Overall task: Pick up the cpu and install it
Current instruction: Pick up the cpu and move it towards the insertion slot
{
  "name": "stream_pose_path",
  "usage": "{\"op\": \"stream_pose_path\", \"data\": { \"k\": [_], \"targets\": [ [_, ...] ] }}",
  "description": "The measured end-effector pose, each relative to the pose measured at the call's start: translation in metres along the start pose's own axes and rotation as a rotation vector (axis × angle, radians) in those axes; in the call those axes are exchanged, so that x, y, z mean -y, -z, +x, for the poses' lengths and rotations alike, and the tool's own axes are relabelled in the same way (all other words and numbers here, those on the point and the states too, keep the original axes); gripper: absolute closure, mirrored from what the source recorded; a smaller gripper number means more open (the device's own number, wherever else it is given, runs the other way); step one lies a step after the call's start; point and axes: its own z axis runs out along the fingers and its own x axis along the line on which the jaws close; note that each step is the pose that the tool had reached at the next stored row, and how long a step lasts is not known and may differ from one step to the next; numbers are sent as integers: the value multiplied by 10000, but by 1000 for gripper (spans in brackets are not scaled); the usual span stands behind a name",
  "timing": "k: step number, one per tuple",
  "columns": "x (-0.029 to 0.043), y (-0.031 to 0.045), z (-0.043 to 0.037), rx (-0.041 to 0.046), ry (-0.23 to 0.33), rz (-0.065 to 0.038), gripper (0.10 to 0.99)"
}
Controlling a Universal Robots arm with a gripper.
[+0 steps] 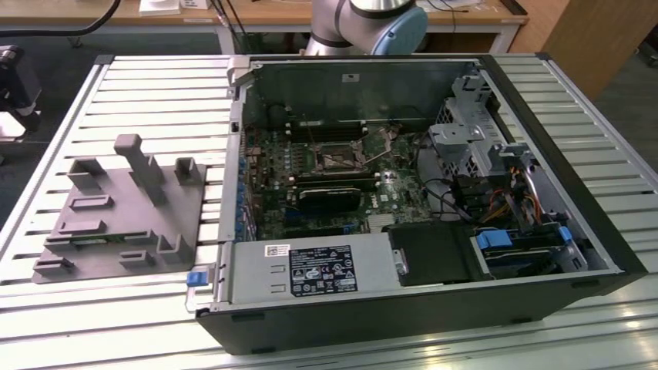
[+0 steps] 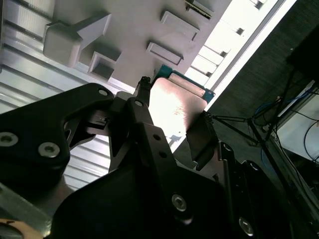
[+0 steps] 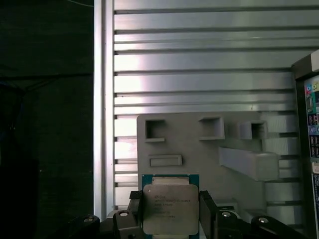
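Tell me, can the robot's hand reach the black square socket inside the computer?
Probably yes. The computer case lies open on top, and nothing covers the socket, though cables run close beside it. The hand grips the cpu.

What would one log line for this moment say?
gripper shut on cpu | cpu held between fingers, over grey tray | not yet installed
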Motion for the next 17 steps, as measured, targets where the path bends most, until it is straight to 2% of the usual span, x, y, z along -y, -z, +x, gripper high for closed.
{"op": "stream_pose_path", "data": {
  "k": [9, 15, 17],
  "targets": [
    [-6, 15, -97, -3, -3, -15, 545],
    [-17, 115, -133, -1, -2, -16, 545],
    [-19, 126, -157, 1, -2, -18, 545]
  ]
}}
